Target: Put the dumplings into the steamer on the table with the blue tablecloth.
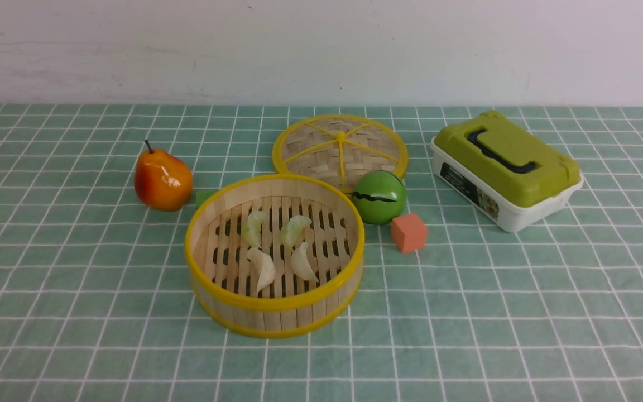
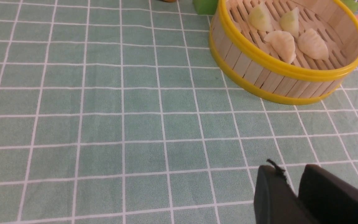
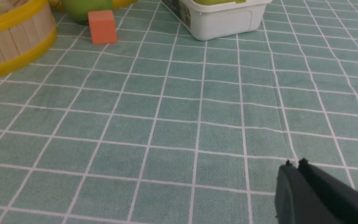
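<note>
The steamer [image 1: 274, 304] stands mid-table on the blue tablecloth [image 1: 76, 290]. All the dumplings lie on its slatted floor: two yellow-green ones [image 1: 253, 228] [image 1: 295, 230] at the back and two cream-white ones [image 1: 263, 268] [image 1: 303, 261] in front. The left wrist view shows the steamer [image 2: 253, 70] with the dumplings [image 2: 282, 43] inside. My left gripper [image 2: 287, 169] is empty over bare cloth, well short of the steamer, with a narrow gap between its tips. My right gripper [image 3: 295, 163] is shut and empty over bare cloth, far from the steamer [image 3: 8, 40]. Neither gripper shows in the front view.
The flat woven lid [image 1: 340, 148] lies behind the steamer. A green ball [image 1: 379, 196] and an orange cube [image 1: 409, 232] sit at its right, a pear [image 1: 162, 178] and a small green block [image 1: 204, 197] at its left. A green-lidded white box [image 1: 505, 167] stands far right.
</note>
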Tool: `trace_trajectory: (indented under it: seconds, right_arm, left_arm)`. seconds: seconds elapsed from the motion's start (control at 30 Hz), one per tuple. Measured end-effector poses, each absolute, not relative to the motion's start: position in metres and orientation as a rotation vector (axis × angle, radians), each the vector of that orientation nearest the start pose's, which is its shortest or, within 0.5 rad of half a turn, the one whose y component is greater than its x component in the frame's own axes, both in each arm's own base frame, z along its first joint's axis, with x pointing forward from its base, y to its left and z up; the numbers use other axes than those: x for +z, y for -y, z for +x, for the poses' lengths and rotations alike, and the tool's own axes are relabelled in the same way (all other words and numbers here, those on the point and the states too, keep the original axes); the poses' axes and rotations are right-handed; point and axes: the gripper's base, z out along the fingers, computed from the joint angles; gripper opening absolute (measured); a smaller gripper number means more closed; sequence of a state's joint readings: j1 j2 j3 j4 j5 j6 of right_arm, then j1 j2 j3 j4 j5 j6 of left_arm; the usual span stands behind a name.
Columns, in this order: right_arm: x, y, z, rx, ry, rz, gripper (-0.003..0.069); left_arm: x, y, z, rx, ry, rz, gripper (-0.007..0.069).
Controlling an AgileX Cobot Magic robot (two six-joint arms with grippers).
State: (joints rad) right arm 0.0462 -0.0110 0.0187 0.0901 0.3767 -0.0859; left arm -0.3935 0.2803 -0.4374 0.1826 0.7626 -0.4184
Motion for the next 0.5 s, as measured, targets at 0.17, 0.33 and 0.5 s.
trace_trajectory:
  seconds: [0.17, 0.33, 0.5]
  right_arm:
    - [0.1738, -0.0055, 0.0522, 0.063, -1.866, -0.068, 0.0031]
    - [0.1738, -0.0055, 0.0522, 0.063, -1.866, -0.068, 0.0038]
    - [0.1738, -0.0055, 0.0522, 0.063, -1.866, -0.068, 0.0046]
  left_arm:
    - [0.2761, 0.0109, 0.0561, -0.284, -2.088, 0.036, 0.0137]
    - [0.2761, 0.0109, 0.0561, -0.284, -2.088, 0.036, 0.0142]
    - [0.2721, 0.0102, 0.0542, -0.290, -2.068, 0.036, 0.0146]
